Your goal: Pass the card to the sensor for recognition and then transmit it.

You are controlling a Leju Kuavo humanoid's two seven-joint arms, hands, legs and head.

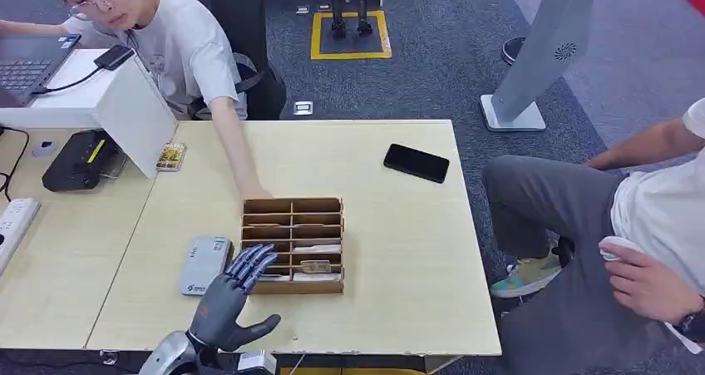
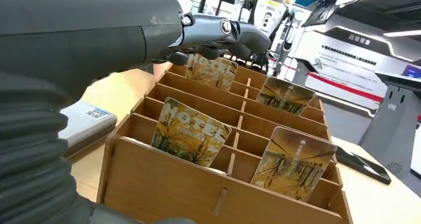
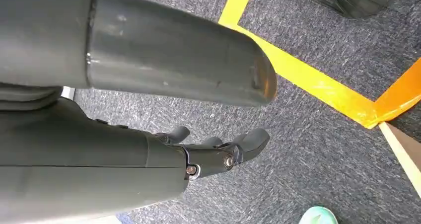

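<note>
While the left hand (image 1: 235,296) reaches over the near left corner of the wooden card box (image 1: 293,244), its fingers (image 1: 252,263) are spread and hold nothing; the cards (image 2: 190,130) stand upright in the slots just beneath the fingertips, untouched. The box sits mid-table, the grey sensor (image 1: 204,263) just beside its left edge. The right hand (image 3: 218,152) hangs over carpet, fingers loosely apart, empty.
</note>
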